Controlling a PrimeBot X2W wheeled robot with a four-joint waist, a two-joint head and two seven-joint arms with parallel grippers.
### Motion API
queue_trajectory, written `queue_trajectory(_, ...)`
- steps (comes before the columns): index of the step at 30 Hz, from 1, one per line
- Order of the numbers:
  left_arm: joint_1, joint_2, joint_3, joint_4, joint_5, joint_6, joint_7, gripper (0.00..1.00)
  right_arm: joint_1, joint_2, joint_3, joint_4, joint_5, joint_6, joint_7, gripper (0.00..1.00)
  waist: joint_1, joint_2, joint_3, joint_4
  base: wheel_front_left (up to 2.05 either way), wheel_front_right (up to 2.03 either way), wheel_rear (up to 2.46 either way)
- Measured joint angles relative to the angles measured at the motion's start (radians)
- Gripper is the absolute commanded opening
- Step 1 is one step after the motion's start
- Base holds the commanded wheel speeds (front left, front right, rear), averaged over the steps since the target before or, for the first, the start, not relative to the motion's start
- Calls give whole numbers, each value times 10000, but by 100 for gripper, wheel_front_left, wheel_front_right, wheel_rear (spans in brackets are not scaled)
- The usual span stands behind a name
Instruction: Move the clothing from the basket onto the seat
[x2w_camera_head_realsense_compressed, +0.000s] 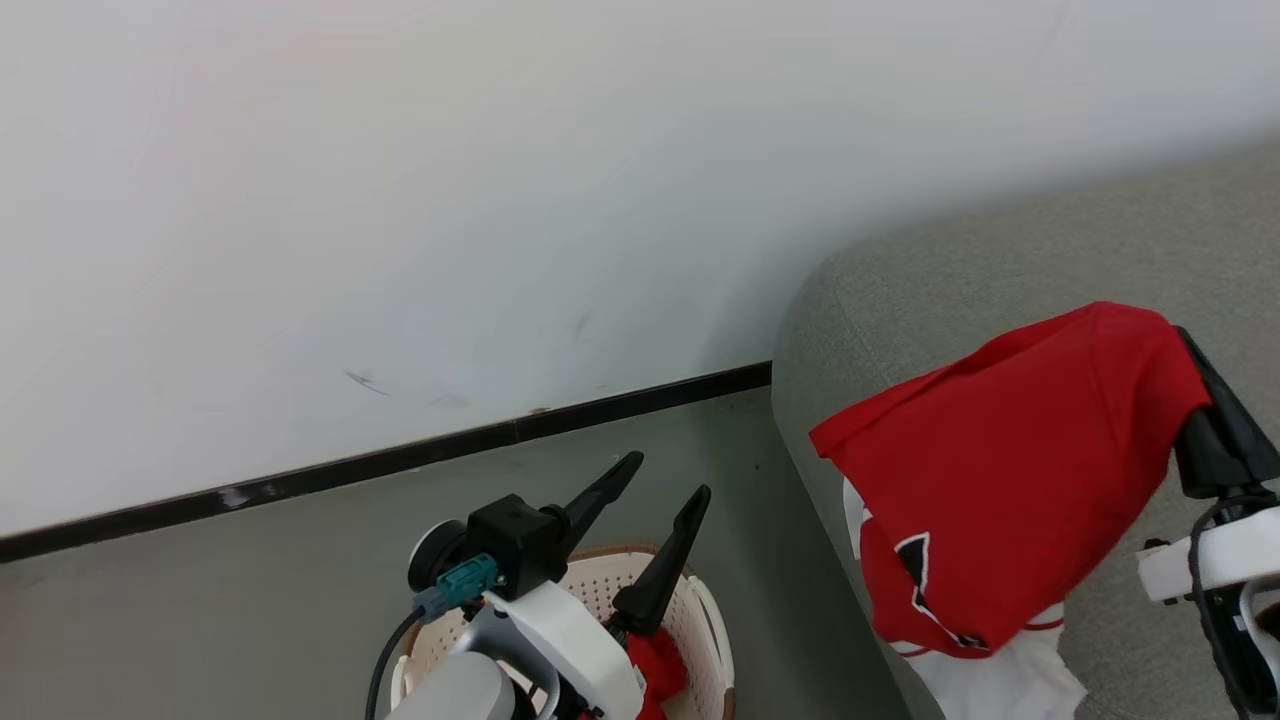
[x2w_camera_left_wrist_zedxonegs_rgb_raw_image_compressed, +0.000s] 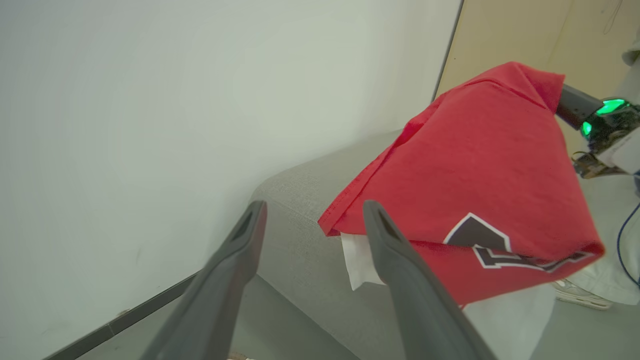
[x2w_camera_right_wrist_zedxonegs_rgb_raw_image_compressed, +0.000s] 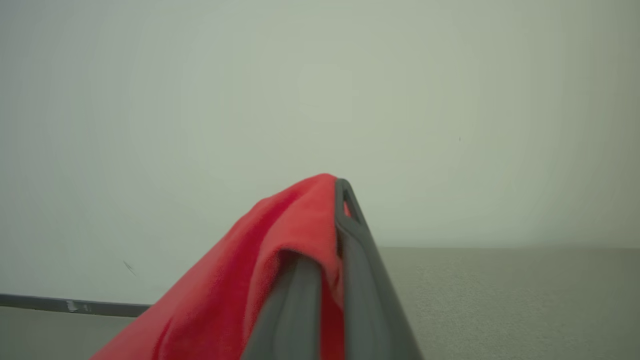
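Observation:
A red jersey (x2w_camera_head_realsense_compressed: 1020, 470) with dark, white-edged lettering hangs over the arm of the grey seat (x2w_camera_head_realsense_compressed: 900, 300). My right gripper (x2w_camera_right_wrist_zedxonegs_rgb_raw_image_compressed: 342, 190) is shut on its top fold. White fabric (x2w_camera_head_realsense_compressed: 1000, 680) hangs below the jersey's hem. My left gripper (x2w_camera_head_realsense_compressed: 668, 475) stands open and empty above the cream perforated basket (x2w_camera_head_realsense_compressed: 700, 600), which sits on the floor to the left of the seat. More red clothing (x2w_camera_head_realsense_compressed: 660, 665) lies inside the basket, partly hidden by my left arm. In the left wrist view the left gripper (x2w_camera_left_wrist_zedxonegs_rgb_raw_image_compressed: 312, 212) points at the seat (x2w_camera_left_wrist_zedxonegs_rgb_raw_image_compressed: 300, 200) and the jersey (x2w_camera_left_wrist_zedxonegs_rgb_raw_image_compressed: 475, 165).
A white wall (x2w_camera_head_realsense_compressed: 400, 200) with a black baseboard (x2w_camera_head_realsense_compressed: 400, 455) runs close behind the basket. Grey floor (x2w_camera_head_realsense_compressed: 250, 600) lies to the basket's left. Beyond the seat in the left wrist view are a beige panel (x2w_camera_left_wrist_zedxonegs_rgb_raw_image_compressed: 505, 35) and a shoe (x2w_camera_left_wrist_zedxonegs_rgb_raw_image_compressed: 580, 296).

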Motion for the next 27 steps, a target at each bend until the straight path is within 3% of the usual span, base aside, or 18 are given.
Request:
queue_trajectory(17, 151, 21, -947, -15, -276, -186, -552, 100, 1649, 146, -1129, -1398, 2, 0, 234, 0, 0, 0, -123, -1267, 0, 0, 0)
queue_trajectory(27, 176, 27, -993, -21, -267, -117, -702, 100, 1754, -86, -171, -1294, 545, 0, 633, 0, 0, 0, -45, -1942, 0, 0, 0)
